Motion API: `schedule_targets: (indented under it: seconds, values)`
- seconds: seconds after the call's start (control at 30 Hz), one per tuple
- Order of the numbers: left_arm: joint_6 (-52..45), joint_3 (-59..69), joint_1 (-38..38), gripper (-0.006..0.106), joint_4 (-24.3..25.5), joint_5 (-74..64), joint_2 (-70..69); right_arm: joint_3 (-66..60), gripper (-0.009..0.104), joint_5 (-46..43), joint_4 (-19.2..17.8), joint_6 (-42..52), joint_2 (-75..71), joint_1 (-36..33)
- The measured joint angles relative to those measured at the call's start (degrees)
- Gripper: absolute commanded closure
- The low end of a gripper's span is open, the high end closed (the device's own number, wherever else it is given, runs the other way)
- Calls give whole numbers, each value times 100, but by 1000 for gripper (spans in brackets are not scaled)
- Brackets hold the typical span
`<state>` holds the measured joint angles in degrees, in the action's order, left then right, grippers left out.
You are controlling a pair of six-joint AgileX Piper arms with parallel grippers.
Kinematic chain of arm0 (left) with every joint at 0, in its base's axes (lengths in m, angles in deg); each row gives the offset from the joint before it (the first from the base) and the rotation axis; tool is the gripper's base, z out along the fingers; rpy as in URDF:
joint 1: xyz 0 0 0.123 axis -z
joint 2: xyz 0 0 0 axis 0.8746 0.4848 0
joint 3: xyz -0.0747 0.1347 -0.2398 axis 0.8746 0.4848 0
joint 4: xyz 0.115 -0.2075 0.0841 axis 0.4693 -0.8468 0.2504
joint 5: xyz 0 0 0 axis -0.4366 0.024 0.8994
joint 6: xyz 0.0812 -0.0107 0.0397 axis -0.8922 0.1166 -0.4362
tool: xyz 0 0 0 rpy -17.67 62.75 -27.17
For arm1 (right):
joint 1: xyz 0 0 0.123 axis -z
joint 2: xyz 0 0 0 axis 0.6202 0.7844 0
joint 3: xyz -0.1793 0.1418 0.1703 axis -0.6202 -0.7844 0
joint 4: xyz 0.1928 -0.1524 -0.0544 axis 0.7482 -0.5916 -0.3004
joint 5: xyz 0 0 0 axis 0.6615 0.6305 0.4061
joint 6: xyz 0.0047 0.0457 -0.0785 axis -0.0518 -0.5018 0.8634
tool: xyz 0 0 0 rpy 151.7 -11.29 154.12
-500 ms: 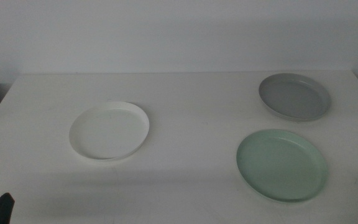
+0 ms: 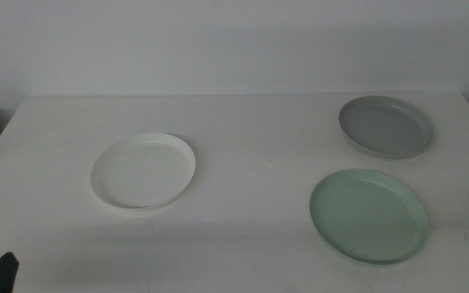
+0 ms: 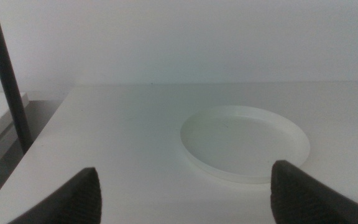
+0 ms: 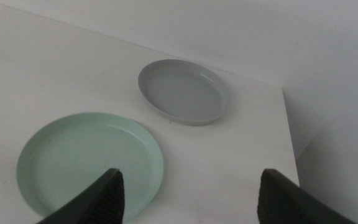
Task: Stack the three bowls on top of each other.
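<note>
Three bowls lie apart on the white table (image 2: 251,138). The white bowl (image 2: 143,171) is at the left middle, the grey bowl (image 2: 386,125) at the far right, the mint green bowl (image 2: 370,214) at the near right. My left gripper (image 3: 185,193) is open, well short of the white bowl (image 3: 244,142), with nothing between its jaws; only its tip (image 2: 1,273) shows in the middle view's bottom left corner. My right gripper (image 4: 188,196) is open above the table near the green bowl (image 4: 89,163), with the grey bowl (image 4: 182,91) farther off.
A dark upright pole (image 3: 5,68) stands off the table's left edge. The table's right edge (image 4: 289,137) runs close to the grey bowl. A pale wall rises behind the table.
</note>
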<state>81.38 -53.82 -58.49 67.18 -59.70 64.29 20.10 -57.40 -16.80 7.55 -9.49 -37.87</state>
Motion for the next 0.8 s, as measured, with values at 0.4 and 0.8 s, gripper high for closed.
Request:
schedule_targets:
  seconds: [0.4,0.8]
  values:
    - [0,0,0,-4,0,0,0,2158,41,1123,281,-1275,2860,0]
    - [0,0,0,-4,0,0,0,2990,41,1424,359,-1612,5961,-25]
